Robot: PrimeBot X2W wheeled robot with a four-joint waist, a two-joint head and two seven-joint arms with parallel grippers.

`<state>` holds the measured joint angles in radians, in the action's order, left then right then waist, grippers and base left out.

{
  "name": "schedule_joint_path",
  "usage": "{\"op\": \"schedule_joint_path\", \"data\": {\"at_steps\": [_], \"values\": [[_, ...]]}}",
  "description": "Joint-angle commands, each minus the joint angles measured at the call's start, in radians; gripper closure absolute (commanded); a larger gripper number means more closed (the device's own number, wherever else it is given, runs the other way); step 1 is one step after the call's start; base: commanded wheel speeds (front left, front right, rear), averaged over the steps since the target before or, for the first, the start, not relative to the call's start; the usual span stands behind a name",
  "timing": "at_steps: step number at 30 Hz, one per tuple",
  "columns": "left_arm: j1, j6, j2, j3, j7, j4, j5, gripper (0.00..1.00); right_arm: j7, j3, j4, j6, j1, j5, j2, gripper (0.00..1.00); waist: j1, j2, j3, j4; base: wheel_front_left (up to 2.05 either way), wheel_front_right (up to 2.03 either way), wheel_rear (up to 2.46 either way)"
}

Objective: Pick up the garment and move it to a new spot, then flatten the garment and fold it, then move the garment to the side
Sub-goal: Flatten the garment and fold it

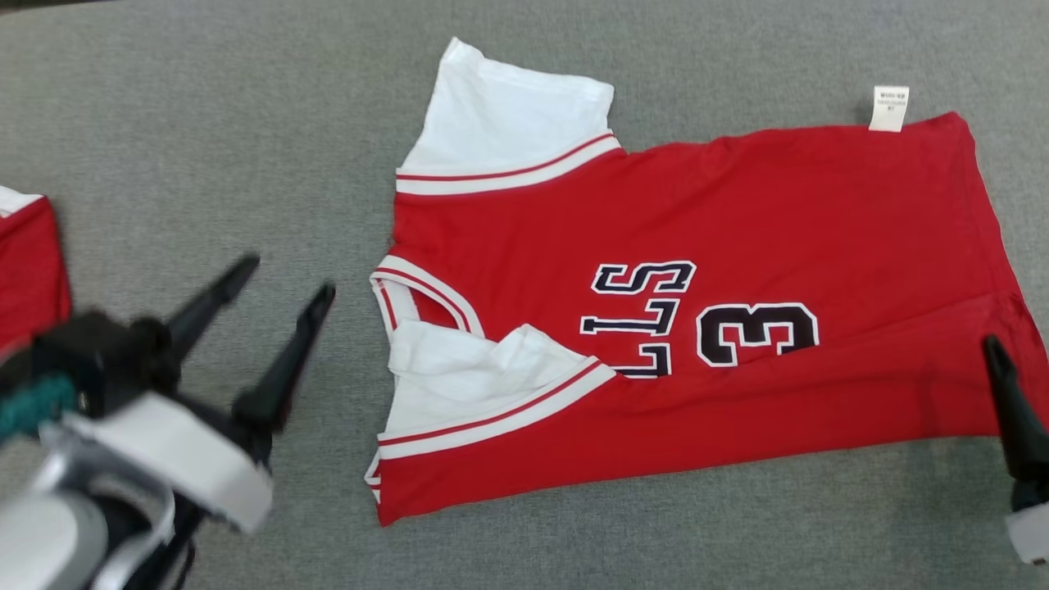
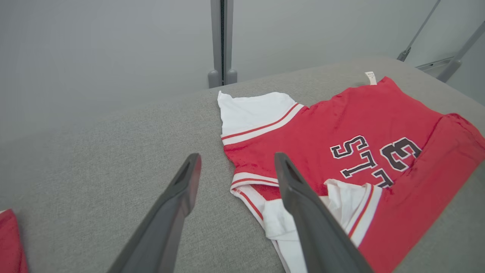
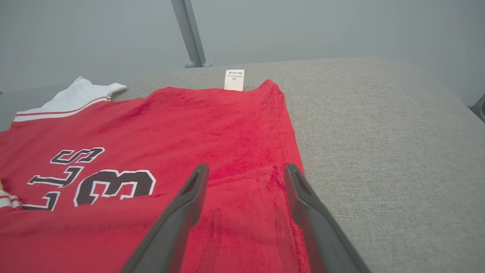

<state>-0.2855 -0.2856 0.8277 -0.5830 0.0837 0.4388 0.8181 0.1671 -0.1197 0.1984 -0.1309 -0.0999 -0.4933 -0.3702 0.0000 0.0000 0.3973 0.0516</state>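
Left gripper (image 1: 285, 279) hovers open beside the red garment (image 1: 737, 213) on the grey counter (image 1: 205, 123); right gripper (image 3: 246, 168), fingers parted, hangs over its hem. A fold of the red body cuts off the lettering "LLS 3"; print on the label (image 1: 889, 108) is unreadable.
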Motion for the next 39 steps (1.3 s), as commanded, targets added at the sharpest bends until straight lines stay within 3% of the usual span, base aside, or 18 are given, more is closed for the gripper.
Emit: {"op": "schedule_joint_path", "data": {"at_steps": [1,12,15,22,34,36,39], "values": [[-0.057,0.019,-0.010,0.004,0.021,-0.018,-0.001,0.00,-0.001,0.013,-0.003,0.000,0.023,0.007,-0.004,0.00,0.0000,0.0000,0.025,-0.015,0.00,0.00,0.00],[-0.667,0.242,-0.185,-0.055,0.395,-0.496,0.112,0.00,-0.025,0.181,-0.049,0.000,0.242,0.021,-0.012,0.00,0.0000,0.0000,0.162,-0.154,0.00,0.00,0.00],[-0.767,0.283,-0.185,-0.061,0.476,-0.620,0.130,0.00,-0.049,0.217,-0.070,0.000,0.273,-0.011,0.006,0.00,0.0000,0.0000,0.182,-0.200,0.00,0.00,0.00],[-0.884,0.334,-0.170,-0.102,0.550,-0.797,0.080,0.00,-0.120,0.275,-0.150,0.000,0.309,-0.050,0.017,0.00,0.0000,0.0000,0.211,-0.280,0.00,0.00,0.00],[-0.932,0.366,-0.122,-0.150,0.546,-0.917,0.005,0.01,-0.209,0.334,-0.254,0.000,0.342,-0.065,0.040,0.00,0.0000,0.0000,0.227,-0.353,0.00,0.00,0.00],[-0.935,0.368,-0.118,-0.153,0.547,-0.924,0.000,0.14,-0.219,0.339,-0.267,0.000,0.345,-0.072,0.037,0.00,0.0000,0.0000,0.230,-0.357,0.00,0.00,0.00],[-0.935,0.374,-0.117,-0.158,0.547,-0.929,-0.002,0.55,-0.234,0.345,-0.279,0.000,0.349,-0.075,0.035,0.00,0.0000,0.0000,0.234,-0.362,0.00,0.00,0.00]]}}
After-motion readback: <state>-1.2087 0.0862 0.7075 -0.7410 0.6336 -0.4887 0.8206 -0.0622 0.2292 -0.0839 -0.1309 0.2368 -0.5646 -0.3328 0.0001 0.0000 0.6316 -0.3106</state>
